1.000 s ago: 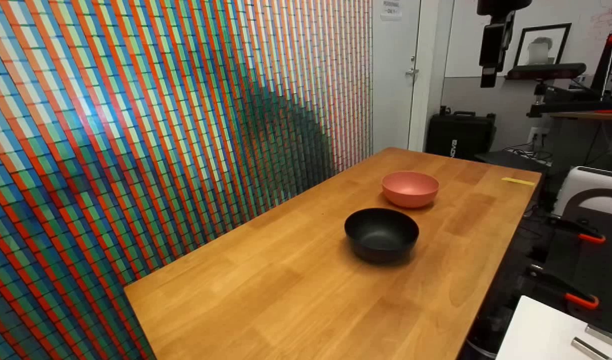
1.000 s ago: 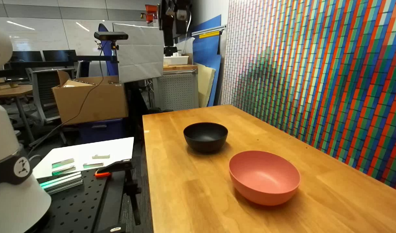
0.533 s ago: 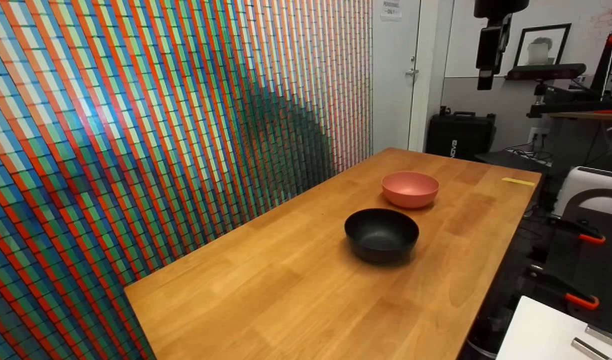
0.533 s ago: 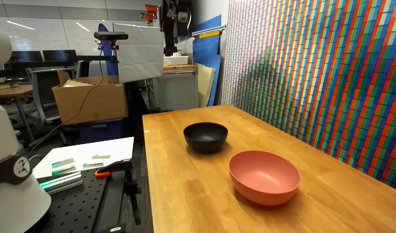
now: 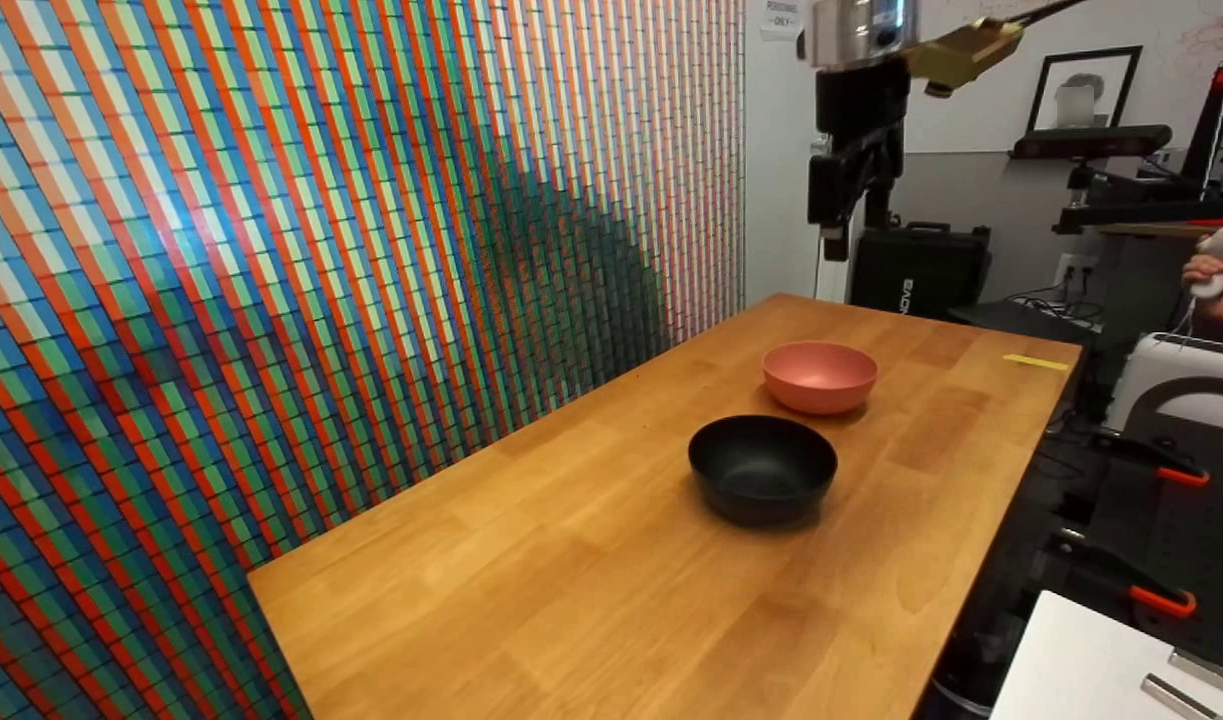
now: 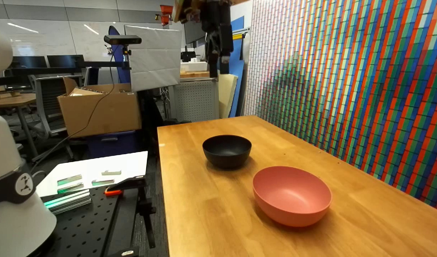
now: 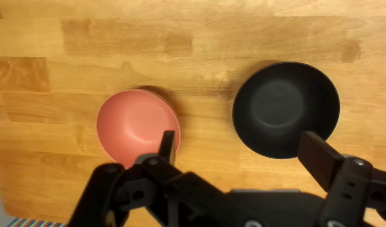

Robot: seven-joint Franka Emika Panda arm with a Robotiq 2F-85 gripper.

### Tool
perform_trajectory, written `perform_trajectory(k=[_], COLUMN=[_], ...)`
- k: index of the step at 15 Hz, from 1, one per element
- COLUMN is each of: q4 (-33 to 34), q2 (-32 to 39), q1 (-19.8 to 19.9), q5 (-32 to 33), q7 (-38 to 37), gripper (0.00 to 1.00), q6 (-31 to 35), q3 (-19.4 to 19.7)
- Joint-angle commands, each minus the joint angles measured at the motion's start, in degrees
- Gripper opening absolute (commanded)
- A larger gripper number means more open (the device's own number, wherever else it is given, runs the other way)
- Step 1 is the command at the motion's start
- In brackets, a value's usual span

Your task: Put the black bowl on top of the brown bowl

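Observation:
The black bowl [image 5: 761,475] stands upright and empty on the wooden table, and it also shows in an exterior view [image 6: 227,153] and the wrist view [image 7: 277,102]. The brown bowl [image 5: 820,382], salmon-coloured and empty, stands beside it with a gap between them; it also shows in an exterior view [image 6: 291,196] and the wrist view [image 7: 139,118]. My gripper [image 7: 237,135] is open and empty, high above the table. In the wrist view one finger overlaps the brown bowl's edge and the opposite finger overlaps the black bowl's edge. The gripper also shows in both exterior views [image 5: 857,235] [image 6: 218,71].
The wooden table [image 5: 571,600] runs along a colourful patterned wall [image 5: 371,250]. Yellow tape [image 5: 1035,363] lies near its far edge. A white board [image 6: 97,171] and a black perforated bench [image 6: 82,221] stand beside it. A person's hand [image 5: 1211,280] holds a white device.
My gripper has moved lower and further in over the table in both exterior views. The hand with the white device has come into view at an exterior view's edge. Both bowls have stayed still.

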State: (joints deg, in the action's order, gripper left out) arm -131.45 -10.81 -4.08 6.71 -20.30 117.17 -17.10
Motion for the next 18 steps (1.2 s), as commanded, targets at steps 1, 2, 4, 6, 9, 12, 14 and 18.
perform_trajectory(k=[1, 2, 4, 6, 9, 12, 14, 18], q4=[8.57, 10.12, 12.82, 15.33, 17.64, 18.59, 19.02, 19.82], q2=[14.45, 17.75, 22.88, 27.36, 32.46, 36.48, 38.88, 43.0], q1=[-1.79, -2.52, -3.98, -5.54, -8.1, -11.29, -13.44, -16.18], q5=[2.98, 3.69, 4.38, 4.94, 6.03, 9.65, 12.27, 15.27], q7=[-5.39, -5.96, -6.58, -6.62, -8.09, -12.16, -15.34, -20.31], gripper=[1.0, 1.0, 1.0, 1.0, 1.0, 1.0, 1.0, 1.0], q6=[0.4, 0.3, -0.19, -0.59, 0.31, 1.74, 2.99, 4.33], q3=[0.79, 1.39, 3.0, 4.88, 7.82, 10.91, 12.64, 14.93])
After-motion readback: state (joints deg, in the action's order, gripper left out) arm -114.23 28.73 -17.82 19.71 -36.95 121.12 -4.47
